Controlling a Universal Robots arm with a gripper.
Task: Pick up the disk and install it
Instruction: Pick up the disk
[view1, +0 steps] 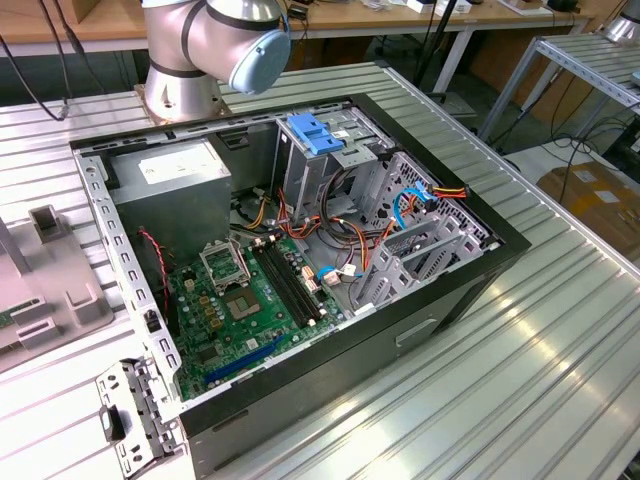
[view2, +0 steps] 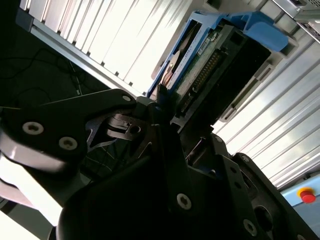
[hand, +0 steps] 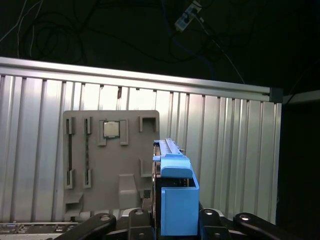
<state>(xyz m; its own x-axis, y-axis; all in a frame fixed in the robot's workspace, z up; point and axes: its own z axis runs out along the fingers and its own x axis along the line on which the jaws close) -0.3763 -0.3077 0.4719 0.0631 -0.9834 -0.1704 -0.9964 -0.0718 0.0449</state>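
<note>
In both wrist views the disk (hand: 175, 192) (view2: 220, 55) stands on edge between my gripper's black fingers. It is a flat drive with blue plastic side rails and a blue tab; the second wrist view shows its green circuit board and connector row. My gripper (hand: 172, 220) (view2: 165, 107) is shut on the disk, one finger on each flat side. The disk hangs over the ribbed aluminium table (hand: 225, 150), beside a grey fixture plate (hand: 100, 170). In the exterior view the open computer case (view1: 300, 250) lies on the table, and its drive cage carries a light-blue latch (view1: 315, 135).
The arm's base (view1: 185, 60) stands behind the case. Inside the case are a grey power supply (view1: 170, 185), a green motherboard (view1: 240, 300) and loose cables (view1: 350, 250). The grey fixture (view1: 40, 290), holding a small chip (hand: 111, 129), lies at the exterior view's left. A metal bracket (view1: 130, 410) lies beside the case.
</note>
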